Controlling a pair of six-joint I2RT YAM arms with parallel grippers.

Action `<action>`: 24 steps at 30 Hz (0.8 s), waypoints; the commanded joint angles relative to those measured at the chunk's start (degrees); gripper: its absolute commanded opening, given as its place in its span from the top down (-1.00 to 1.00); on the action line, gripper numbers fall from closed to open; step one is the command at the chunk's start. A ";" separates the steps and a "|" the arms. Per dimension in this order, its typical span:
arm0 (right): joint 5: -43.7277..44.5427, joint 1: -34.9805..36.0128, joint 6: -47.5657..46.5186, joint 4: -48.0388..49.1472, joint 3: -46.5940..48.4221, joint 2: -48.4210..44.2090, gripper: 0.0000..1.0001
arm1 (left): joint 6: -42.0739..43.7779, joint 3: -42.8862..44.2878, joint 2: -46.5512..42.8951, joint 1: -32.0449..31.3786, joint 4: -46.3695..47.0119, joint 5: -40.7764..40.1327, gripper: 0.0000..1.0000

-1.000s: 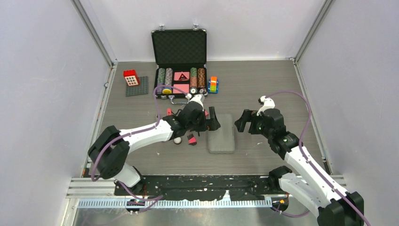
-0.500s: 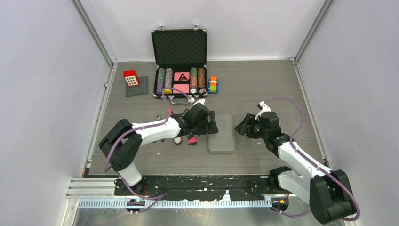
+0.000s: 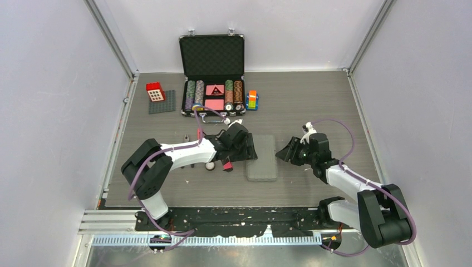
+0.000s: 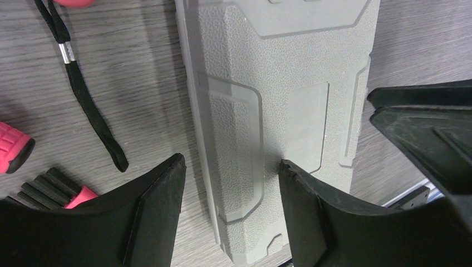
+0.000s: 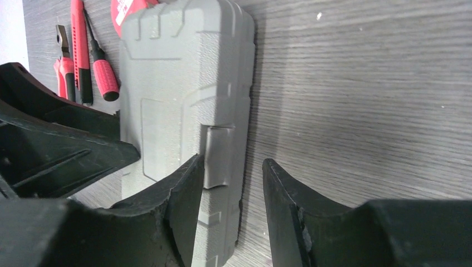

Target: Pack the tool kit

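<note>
The tool kit's grey case (image 3: 261, 157) lies shut and flat mid-table. My left gripper (image 3: 250, 148) is low at its left long edge. In the left wrist view the gripper (image 4: 231, 186) straddles that edge of the case (image 4: 278, 83), one finger over the lid, one over the table, gaps on both sides: open. My right gripper (image 3: 285, 151) is at the right edge. In its wrist view the gripper (image 5: 231, 175) brackets the latch side of the case (image 5: 178, 83), also open. A red-and-black screwdriver (image 5: 103, 72), pliers (image 5: 63, 69) and a knife (image 5: 79, 39) lie beyond the case.
A black metal-edged case (image 3: 212, 55) with poker chips stands open at the back. A grey baseplate (image 3: 162, 104) with a red brick (image 3: 155, 92) is back left, a coloured block stack (image 3: 252, 99) beside the chip case. A black lanyard (image 4: 83, 94) trails left of the grey case.
Both grippers have come down to the grey case's long edges and their jaws have narrowed from wide open. The case has not moved.
</note>
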 commanded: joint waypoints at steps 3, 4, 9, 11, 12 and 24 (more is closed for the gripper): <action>-2.19 -1.06 -0.70 4.40 -1.82 3.07 0.19 | -2.63 -0.45 2.21 -0.25 -0.96 0.11 -0.14; -2.24 -1.07 -0.69 4.36 -1.78 3.22 0.21 | -2.89 -0.60 2.27 -0.25 -1.05 0.08 -0.13; -0.04 -0.69 -1.29 -1.19 0.60 4.45 0.28 | -3.45 -0.68 1.96 -0.25 -1.87 -0.01 -0.11; 1.91 0.34 -1.97 -4.95 2.30 5.08 0.29 | -3.58 -0.63 1.77 -0.33 -2.32 -0.33 -0.10; 2.80 0.74 -2.22 -6.10 2.83 5.25 0.29 | -3.59 -0.48 1.69 -0.34 -2.78 -0.50 -0.10; 29.51 12.10 -5.84 -27.31 14.44 8.02 0.88 | -7.51 -0.16 3.26 -0.60 -9.35 -4.85 0.04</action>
